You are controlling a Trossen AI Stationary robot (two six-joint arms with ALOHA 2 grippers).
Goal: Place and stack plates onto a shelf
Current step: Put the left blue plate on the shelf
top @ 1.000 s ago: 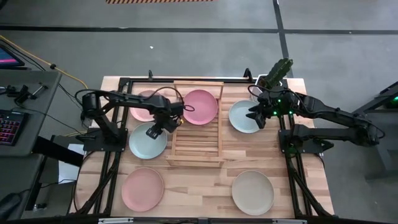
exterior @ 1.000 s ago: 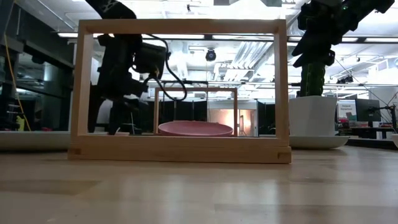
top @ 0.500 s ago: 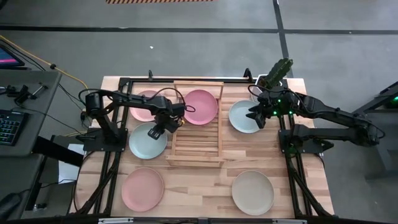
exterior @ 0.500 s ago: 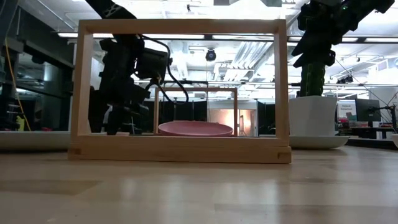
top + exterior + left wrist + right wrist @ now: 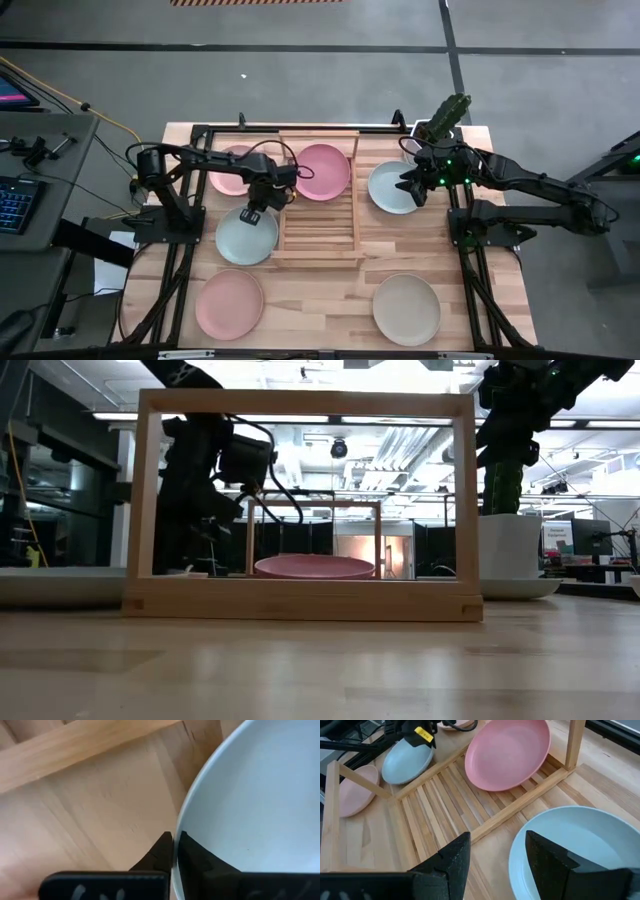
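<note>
**Rack nudged as left arm drags a blue-green plate**

The shelf (image 5: 318, 198), a light-wood slatted rack in the middle of the table, sits a little farther toward the right arm's side than it did a second ago; in the low view its front frame has slid the same way. Its long axis runs from the far edge of the table toward the near edge, the slats lying across that line, and its far half holds one pink plate (image 5: 322, 171), lying flat.

The pale blue-green plate (image 5: 247, 236) beside the rack's left rail has also moved, toward the near edge and closer to the rail, now touching or just beside it. The left gripper (image 5: 252, 212) has its fingers pressed together on that plate's rim, as the left wrist view shows. I judge the pickup is under way, but the shifted rack suggests contact.

The right gripper (image 5: 411, 188) hovers with fingers spread above the second blue-green plate (image 5: 392, 187), right of the rack.
</note>
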